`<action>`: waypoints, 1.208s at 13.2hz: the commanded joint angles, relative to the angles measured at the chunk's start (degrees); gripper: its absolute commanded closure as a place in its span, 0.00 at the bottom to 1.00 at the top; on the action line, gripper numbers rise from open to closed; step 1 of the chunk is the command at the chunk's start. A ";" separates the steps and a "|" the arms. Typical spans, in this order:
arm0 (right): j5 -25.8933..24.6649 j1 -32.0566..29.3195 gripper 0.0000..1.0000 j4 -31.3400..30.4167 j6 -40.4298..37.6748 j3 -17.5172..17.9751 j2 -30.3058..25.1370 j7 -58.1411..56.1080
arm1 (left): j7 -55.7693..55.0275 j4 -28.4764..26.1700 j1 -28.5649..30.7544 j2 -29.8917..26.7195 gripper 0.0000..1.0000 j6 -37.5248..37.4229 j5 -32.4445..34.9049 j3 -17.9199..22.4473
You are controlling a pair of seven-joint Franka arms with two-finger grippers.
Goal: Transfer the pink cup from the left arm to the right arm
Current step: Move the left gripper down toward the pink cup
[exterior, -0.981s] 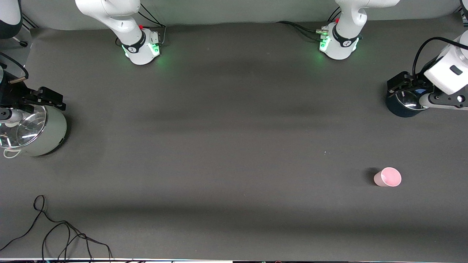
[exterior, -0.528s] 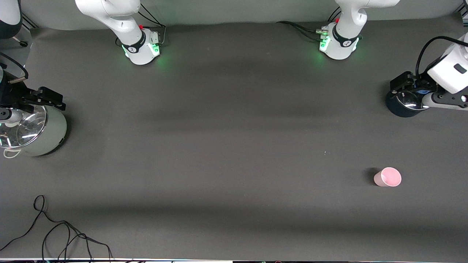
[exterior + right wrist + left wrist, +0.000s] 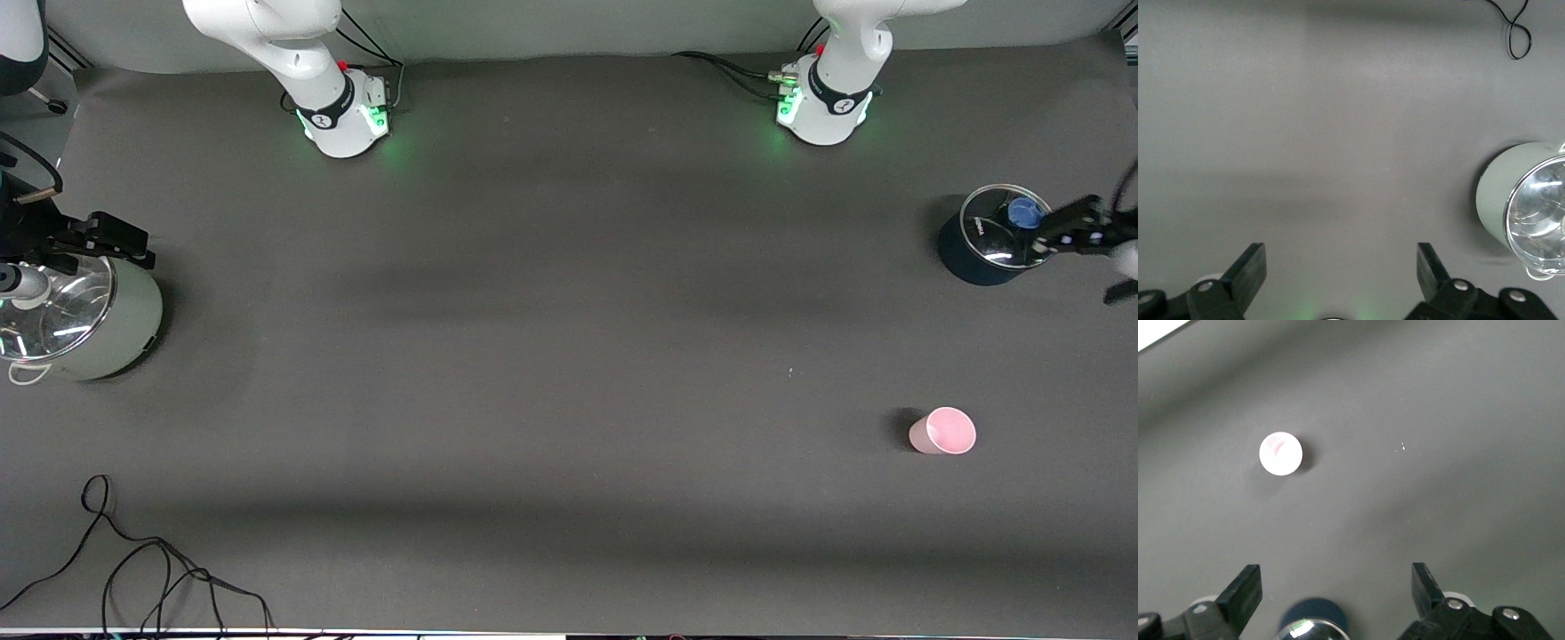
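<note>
Dark grey table (image 3: 569,356) top, mostly bare. Going near to far: a loose black cable (image 3: 133,569) sits at the near corner on the right arm's end. Then the pink cup (image 3: 943,431) stands upright by itself toward the left arm's end, nothing touching it. Farther back at that end, by the table edge, is a dark blue lidded pot (image 3: 982,240), with the left gripper (image 3: 1080,231) over its edge, fingers spread wide and empty. At the other end the right gripper (image 3: 93,236) hangs over a pale green pot (image 3: 89,320) with a glass lid, also wide open, holding nothing; that arm looks like it's waiting.

So we're at the very start, I'd say: no pickup yet. Next move calls for the left gripper to come over the cup and drop around it. Nothing is in the way; the blue pot is well apart from the cup.
</note>
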 commanded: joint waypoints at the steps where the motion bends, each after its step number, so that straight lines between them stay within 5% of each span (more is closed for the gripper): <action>1: 0.42 0.16 0.00 1.52 -1.12 -0.16 0.57 0.99 | 17.83 1.77 7.11 5.39 0.00 1.51 -8.72 -0.30; 16: 0.33 0.16 0.00 1.34 -1.12 -0.16 0.39 0.91 | 80.97 9.94 25.58 41.34 0.00 3.26 -43.64 -0.74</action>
